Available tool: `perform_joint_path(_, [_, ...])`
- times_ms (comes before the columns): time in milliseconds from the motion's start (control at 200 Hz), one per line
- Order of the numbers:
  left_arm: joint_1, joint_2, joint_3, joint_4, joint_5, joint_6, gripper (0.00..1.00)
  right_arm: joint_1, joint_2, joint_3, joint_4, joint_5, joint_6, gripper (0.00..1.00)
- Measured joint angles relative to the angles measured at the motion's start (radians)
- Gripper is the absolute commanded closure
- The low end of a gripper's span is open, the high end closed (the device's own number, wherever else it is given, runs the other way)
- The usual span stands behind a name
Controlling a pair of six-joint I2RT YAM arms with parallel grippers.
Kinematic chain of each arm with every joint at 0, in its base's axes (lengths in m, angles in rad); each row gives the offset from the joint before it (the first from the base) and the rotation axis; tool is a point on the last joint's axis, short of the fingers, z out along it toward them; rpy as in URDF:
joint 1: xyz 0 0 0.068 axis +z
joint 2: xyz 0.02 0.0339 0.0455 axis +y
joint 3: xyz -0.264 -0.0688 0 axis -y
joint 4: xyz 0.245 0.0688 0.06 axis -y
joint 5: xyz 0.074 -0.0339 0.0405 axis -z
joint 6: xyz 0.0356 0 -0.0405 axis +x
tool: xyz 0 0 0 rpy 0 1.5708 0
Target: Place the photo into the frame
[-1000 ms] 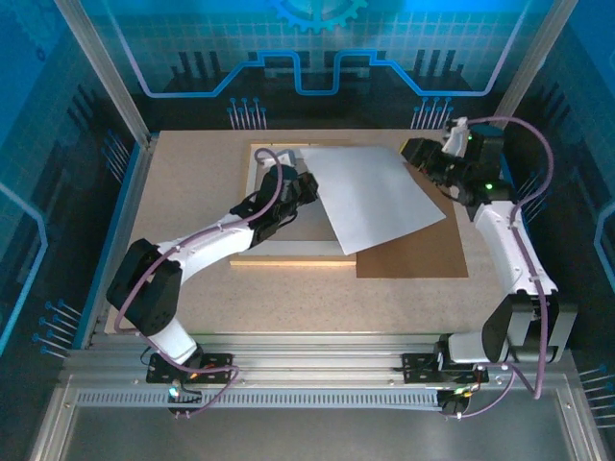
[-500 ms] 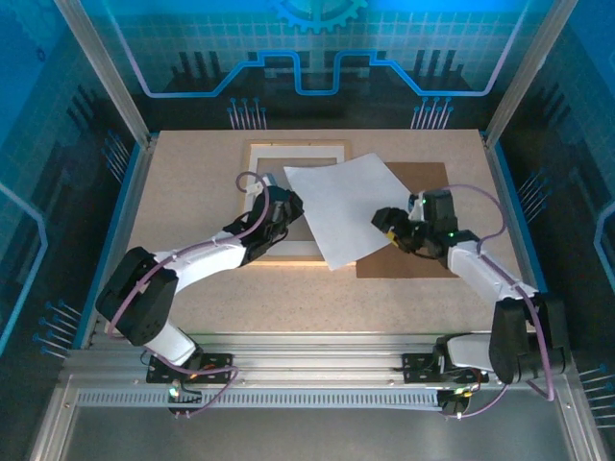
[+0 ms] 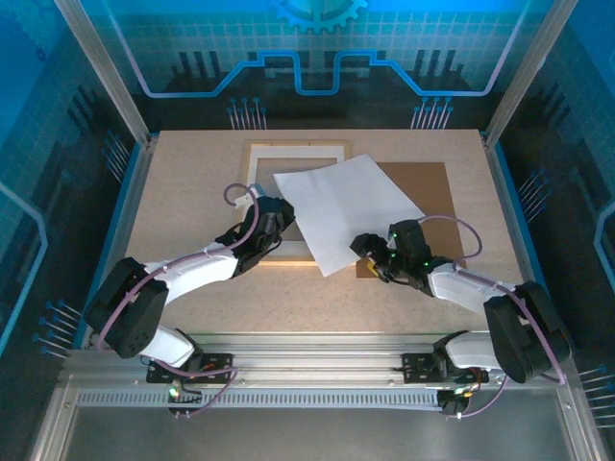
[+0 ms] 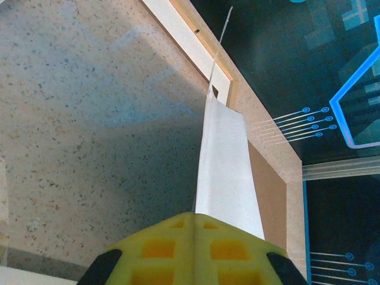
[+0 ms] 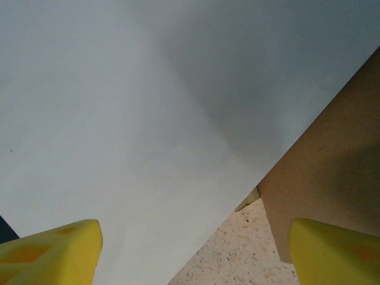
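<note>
**A robotics lab work cell, viewed from above**
We see a speckled table (image 3: 183, 192) boxed in by aluminium posts (image 3: 104, 72) and blue panels (image 3: 384, 48) printed with circuit lines and a gear. A white left arm (image 3: 187, 271) and right arm (image 3: 461, 283), trailing purple cables, are bolted to an aluminium rail base (image 3: 317, 348).

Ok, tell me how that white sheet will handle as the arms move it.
The photo looks thin and light: the left wrist view shows it edge-on as a sliver. It is probably floppy, since it twists from a broad band at the left gripper, jaws shut on it, to a line farther off. Pinched at one edge, it may sag.
</note>
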Motion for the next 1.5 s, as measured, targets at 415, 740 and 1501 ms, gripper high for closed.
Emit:
perform_joint_path(415, [-0.011, -0.034, -0.021, 0.004, -0.008, -0.032, 1.00, 0.007, 0.113, -0.062, 0.304, 0.048, 0.130, 0.17])
perform_joint_path(740, [-0.015, -0.035, -0.021, 0.004, -0.015, -0.040, 1.00, 0.026, 0.118, -0.092, 0.373, 0.060, 0.182, 0.16])
perform_joint_path(1501, [-0.045, -0.103, -0.080, -0.044, -0.015, -0.093, 1.00, 0.004, 0.219, -0.090, 0.658, 0.126, 0.174, 0.26])
